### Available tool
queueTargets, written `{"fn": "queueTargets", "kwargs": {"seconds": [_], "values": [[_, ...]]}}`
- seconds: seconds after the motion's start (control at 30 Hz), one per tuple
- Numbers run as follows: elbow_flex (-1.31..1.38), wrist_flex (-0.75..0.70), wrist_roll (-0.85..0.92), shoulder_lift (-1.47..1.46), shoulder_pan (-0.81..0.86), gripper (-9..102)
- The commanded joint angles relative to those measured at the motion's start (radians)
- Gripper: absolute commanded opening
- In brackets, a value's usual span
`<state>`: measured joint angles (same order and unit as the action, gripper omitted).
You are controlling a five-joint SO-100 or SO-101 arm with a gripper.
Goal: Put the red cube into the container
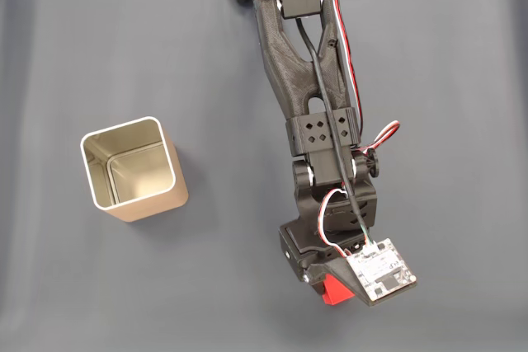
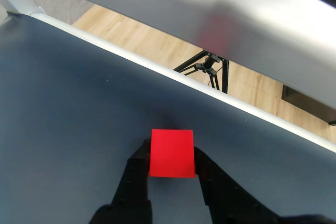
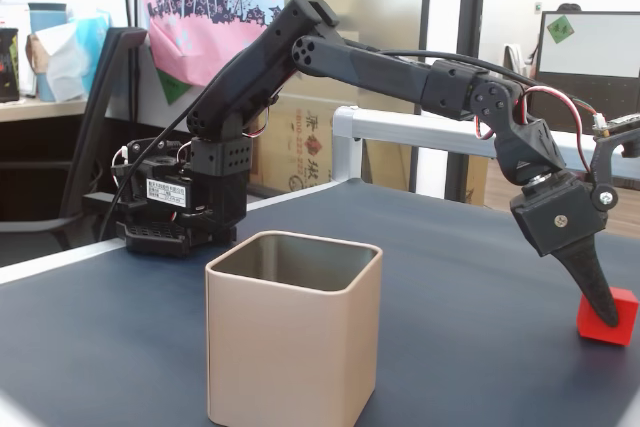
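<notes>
While the container (image 1: 132, 169) is standing empty, the red cube (image 1: 332, 290) is being covered by the hand (image 1: 330, 286) well away from it. At the wrist, the cube is being gripped between both fingers (image 2: 137, 174). Sideways, the cube is resting on the desk (image 3: 460, 277); lifting and carrying are remaining.

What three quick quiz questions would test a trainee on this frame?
1. True or false: the cube sits between the gripper fingers.
2. The container is: A) empty and upright, B) tipped over, C) holding the cube.
3. In the overhead fixed view, on which side of the arm does the container stand?

Key: 1. True, in the wrist view a finger flanks each side, and the cube rests on the table. 2. A. 3. Left, apart from the arm.
</notes>
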<state>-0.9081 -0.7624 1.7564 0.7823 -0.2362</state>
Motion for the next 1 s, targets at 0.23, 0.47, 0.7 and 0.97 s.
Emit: {"fn": "queueTargets", "kwargs": {"seconds": [0.23,0.47,0.7,0.97], "values": [[0.051,-0.118,-0.064,0.176,0.02,0],[0.023,-0.232,-0.198,0.33,0.074,0],[-0.152,-0.316,-0.253,0.577,0.21,0],[-0.397,-0.328,-0.244,0.856,0.425,0]]}}
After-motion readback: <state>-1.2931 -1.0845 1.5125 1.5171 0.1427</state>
